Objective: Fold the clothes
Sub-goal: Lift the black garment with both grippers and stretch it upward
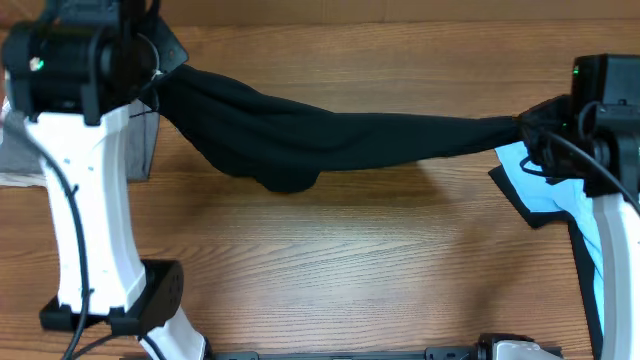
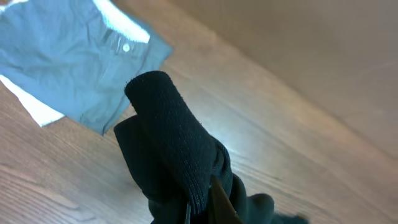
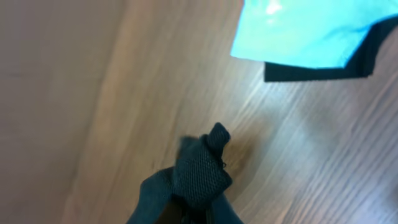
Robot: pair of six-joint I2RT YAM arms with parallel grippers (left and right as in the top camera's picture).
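1. the black shirt (image 1: 300, 140) hangs stretched in a long band across the upper half of the overhead view, running from 10 o'clock to 3 o'clock. it is bunched narrow at the 3 o'clock end, wider toward 10 o'clock, and sags in a pouch left of centre. i cannot tell whether the pouch touches the bench (image 1: 350, 270).
2. the left fingers (image 1: 158, 78) are closed on the 10 o'clock end of the black shirt. in the left wrist view a thick fold of the dark fabric (image 2: 174, 155) rises out of the grip.
3. the right fingers (image 1: 527, 128) are clamped on the 3 o'clock end. the right wrist view shows a small knot of the cloth (image 3: 199, 174) pinched there.
4. the light blue shirt (image 1: 545, 195), edged in black, lies flat on the bench at 4 o'clock, partly under the right arm.
5. a grey-blue garment (image 2: 74, 56) with a button lies on the bench at 9 o'clock, beside the left arm, with a white cloth (image 2: 37, 112) showing from under its edge.
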